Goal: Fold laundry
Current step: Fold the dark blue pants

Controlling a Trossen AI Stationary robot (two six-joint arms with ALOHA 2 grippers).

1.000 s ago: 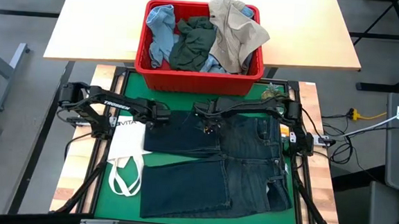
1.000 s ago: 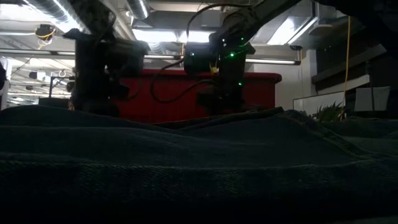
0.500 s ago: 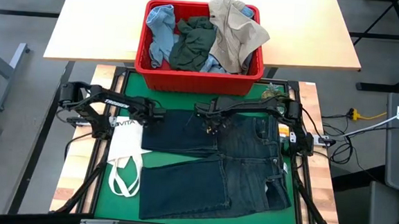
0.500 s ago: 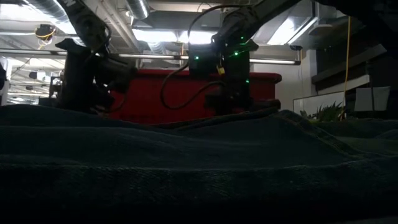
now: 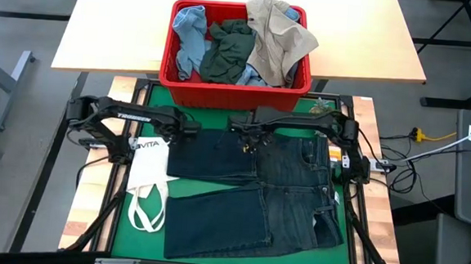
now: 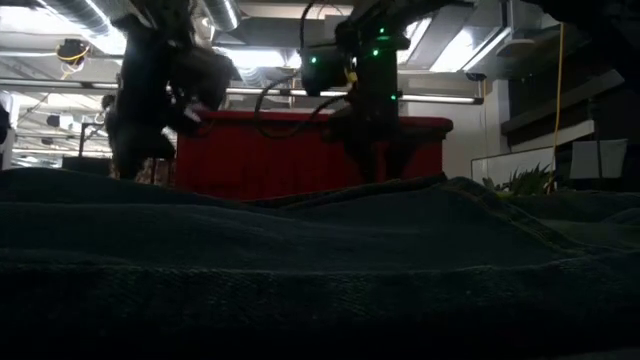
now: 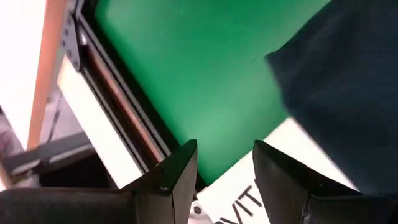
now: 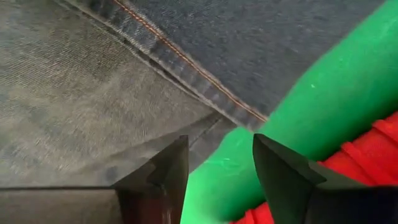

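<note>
Lying flat on the green mat (image 5: 142,245) of the bench, the dark navy jeans (image 5: 252,194) are spread with both legs toward the left arm's side and the waistband toward the right arm's side.

The left gripper (image 5: 193,129) hovers at the far corner of the upper leg's folded end, jaws apart and holding nothing; in its wrist view the folded end lies just beyond the open jaws, with green mat and the white tote bag (image 5: 147,172) showing in the gap between them.

The right gripper (image 5: 247,139) hangs over the far edge of the jeans near the crotch, jaws apart and empty, the stitched denim edge (image 8: 186,65) just ahead of them.

Behind the mat, a red basket (image 5: 234,91) holds a light blue piece (image 5: 188,35), a dark green-grey piece (image 5: 228,50) and a beige piece (image 5: 278,36).
</note>
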